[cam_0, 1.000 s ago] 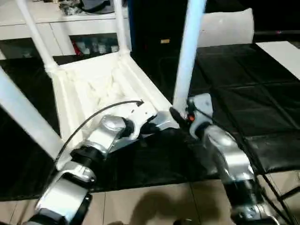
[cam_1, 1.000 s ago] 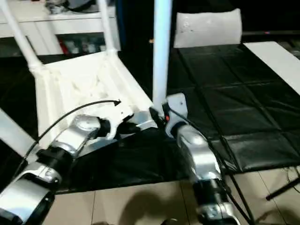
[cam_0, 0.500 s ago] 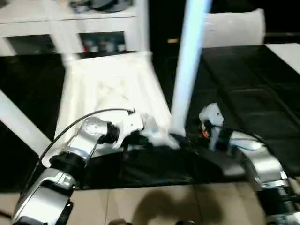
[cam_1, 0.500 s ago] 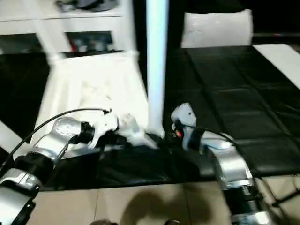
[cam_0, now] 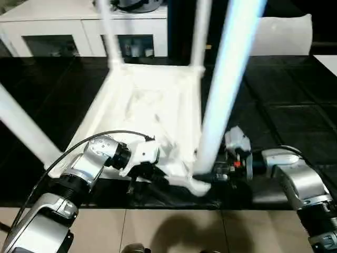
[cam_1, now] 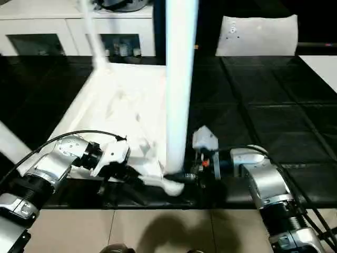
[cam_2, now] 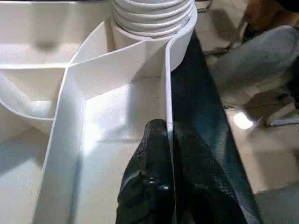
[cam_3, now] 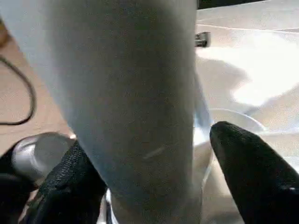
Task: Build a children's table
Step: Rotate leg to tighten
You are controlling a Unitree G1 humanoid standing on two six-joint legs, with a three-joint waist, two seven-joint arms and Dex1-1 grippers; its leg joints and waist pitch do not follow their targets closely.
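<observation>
Upturned tabletop [cam_0: 152, 113] on the black work table [cam_0: 295, 113], both grippers at its near edge

Four white legs stand up from the corners. The near-right leg [cam_0: 224, 95] rises at 12 o'clock from the right gripper [cam_0: 210, 177]. The left gripper [cam_0: 152, 176] is at the near rim, at 9 o'clock from that leg. A white cabinet [cam_0: 79, 29] stands behind.

White tabletop [cam_0: 152, 105] upside down on black table, ribbed underside up. Four white tapered legs upright in corner sockets; nearest leg [cam_0: 224, 89] at near right corner.
</observation>
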